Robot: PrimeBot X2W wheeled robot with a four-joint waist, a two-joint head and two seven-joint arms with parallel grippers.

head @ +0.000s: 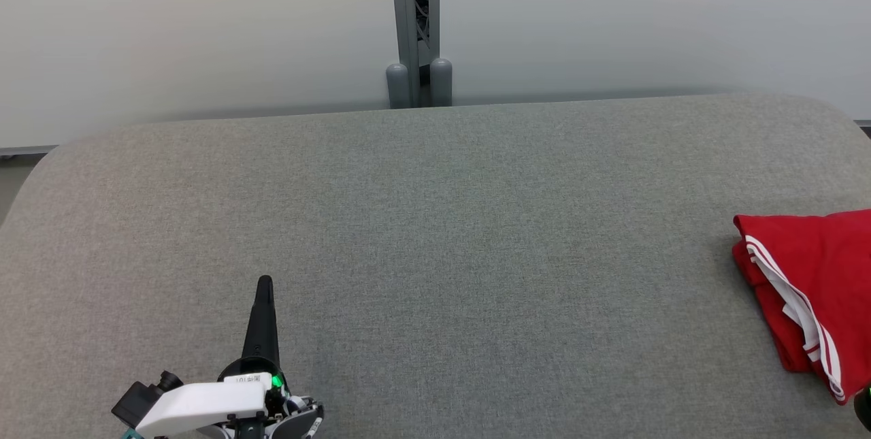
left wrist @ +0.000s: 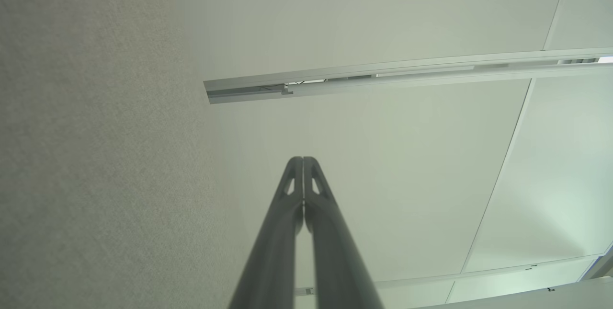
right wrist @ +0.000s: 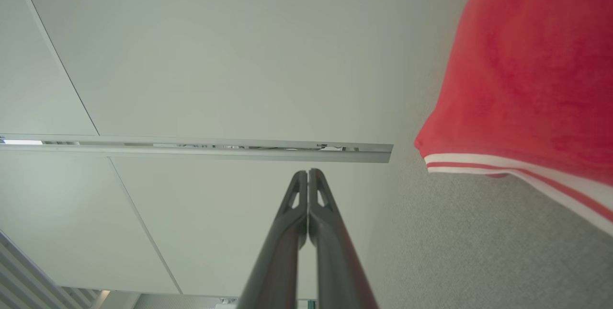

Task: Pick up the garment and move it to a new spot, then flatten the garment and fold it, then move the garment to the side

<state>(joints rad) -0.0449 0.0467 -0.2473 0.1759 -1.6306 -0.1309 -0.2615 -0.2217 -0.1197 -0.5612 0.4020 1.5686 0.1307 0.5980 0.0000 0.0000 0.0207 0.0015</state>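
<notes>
The garment (head: 813, 289) is red with white stripes along its hem and lies folded at the right edge of the grey fabric surface (head: 435, 255). My left gripper (head: 265, 282) sits at the lower left of the head view, far from the garment, fingers pressed together and holding nothing. In the left wrist view the left gripper (left wrist: 302, 159) is shut, pointing past the surface's edge at the wall. My right gripper (right wrist: 307, 172) is shut and empty too. The red garment (right wrist: 527, 69) lies on the surface at the right of the right wrist view, apart from the fingers.
A grey metal post (head: 415, 27) with two rounded caps stands behind the far edge of the surface, against a pale wall (head: 204, 30). A rail (left wrist: 383, 76) runs along the wall panels. Bare grey fabric spans the width between the left gripper and the garment.
</notes>
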